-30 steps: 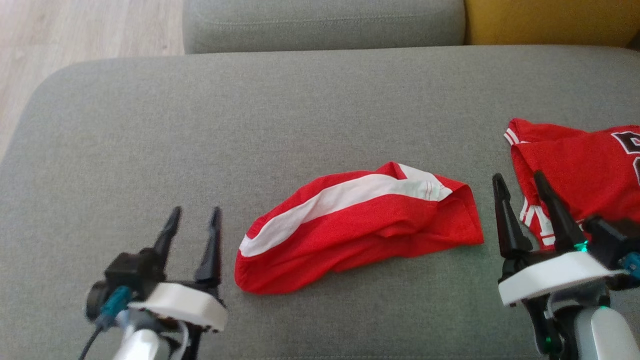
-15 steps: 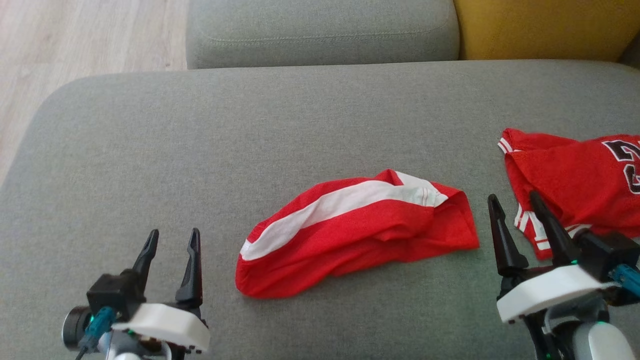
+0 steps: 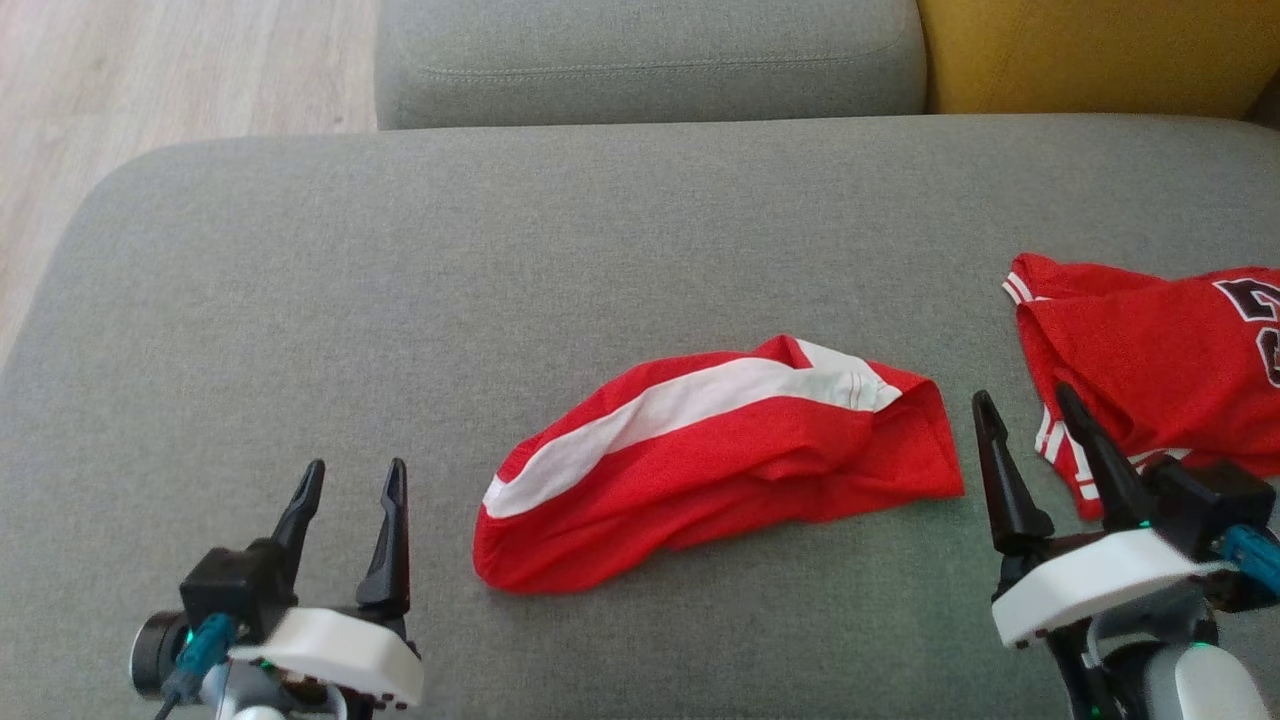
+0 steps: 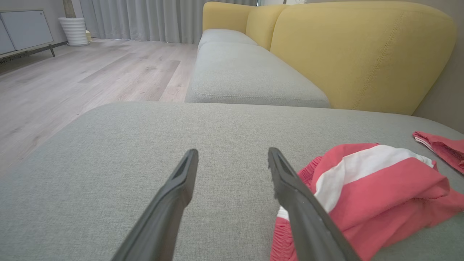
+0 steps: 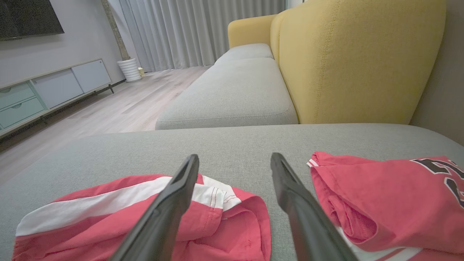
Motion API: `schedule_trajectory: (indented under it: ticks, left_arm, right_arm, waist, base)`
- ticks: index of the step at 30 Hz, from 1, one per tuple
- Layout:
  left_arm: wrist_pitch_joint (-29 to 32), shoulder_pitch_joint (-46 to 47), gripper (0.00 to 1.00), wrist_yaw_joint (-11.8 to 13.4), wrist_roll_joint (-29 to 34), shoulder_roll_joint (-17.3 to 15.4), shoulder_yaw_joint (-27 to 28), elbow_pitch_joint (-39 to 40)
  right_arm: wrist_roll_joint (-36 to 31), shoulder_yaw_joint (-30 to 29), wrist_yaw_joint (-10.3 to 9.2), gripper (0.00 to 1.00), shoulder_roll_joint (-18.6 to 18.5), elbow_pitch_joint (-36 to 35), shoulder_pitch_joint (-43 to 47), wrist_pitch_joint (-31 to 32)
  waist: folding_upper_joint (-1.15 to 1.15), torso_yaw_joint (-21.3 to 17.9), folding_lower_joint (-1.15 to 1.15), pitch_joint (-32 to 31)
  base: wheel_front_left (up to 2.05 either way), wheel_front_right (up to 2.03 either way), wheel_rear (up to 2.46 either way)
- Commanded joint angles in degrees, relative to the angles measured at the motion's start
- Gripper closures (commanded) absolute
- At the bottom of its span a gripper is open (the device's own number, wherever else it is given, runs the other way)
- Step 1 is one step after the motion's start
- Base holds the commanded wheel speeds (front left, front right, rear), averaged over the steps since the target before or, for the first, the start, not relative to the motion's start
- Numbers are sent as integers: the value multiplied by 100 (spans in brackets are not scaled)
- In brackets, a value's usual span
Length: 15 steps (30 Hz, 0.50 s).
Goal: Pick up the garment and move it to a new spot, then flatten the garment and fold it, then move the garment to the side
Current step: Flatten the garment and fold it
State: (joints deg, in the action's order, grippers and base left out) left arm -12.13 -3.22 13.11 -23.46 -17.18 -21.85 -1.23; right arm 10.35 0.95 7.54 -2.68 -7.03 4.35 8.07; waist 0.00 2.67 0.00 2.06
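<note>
The garment (image 3: 720, 470) is red with a broad white stripe and lies crumpled in the middle of the grey sofa cushion (image 3: 600, 250). My left gripper (image 3: 357, 465) stands open just left of its lower left end, apart from it, with nothing between the fingers. My right gripper (image 3: 1022, 393) is open just right of the garment's right edge, also empty. In the left wrist view the garment (image 4: 380, 188) lies to the right of the open left gripper (image 4: 232, 150). In the right wrist view the open right gripper (image 5: 235, 156) hovers with the garment (image 5: 90, 224) at its lower left.
A red jersey (image 3: 1150, 370) with white trim and dark lettering lies at the cushion's right, close beside the right gripper; the right wrist view has this jersey (image 5: 391, 195) at its right. Behind are another grey seat cushion (image 3: 650, 60) and a yellow backrest (image 3: 1090, 55). Wooden floor (image 3: 150, 80) lies left.
The head camera has tilted, shifting the whole picture down a little. Both grippers have drawn back slightly toward me, the left one also leftward. The garment lies as before.
</note>
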Motion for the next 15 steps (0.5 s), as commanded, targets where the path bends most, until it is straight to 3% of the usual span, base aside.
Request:
schedule_trajectory:
  ticks: [1,8,15]
  left_arm:
    - [-28,307,0,0,-16,-117,187,154]
    - [105,410,0,-146,-40,-117,10,135]
    - [686,876,0,-696,-246,47,-495,-230]
  right_arm:
    - [31,128,-5,0,-20,-227,-131,-10]
    - [85,114,-5,0,-20,-214,-127,-13]
    - [99,138,-5,0,-20,-197,-164,10]
  waist:
    - [0,0,0,-5]
    - [0,-2,0,28]
    - [0,-4,0,152]
  base:
    - [0,0,0]
    - [0,0,0]
    - [0,0,0]
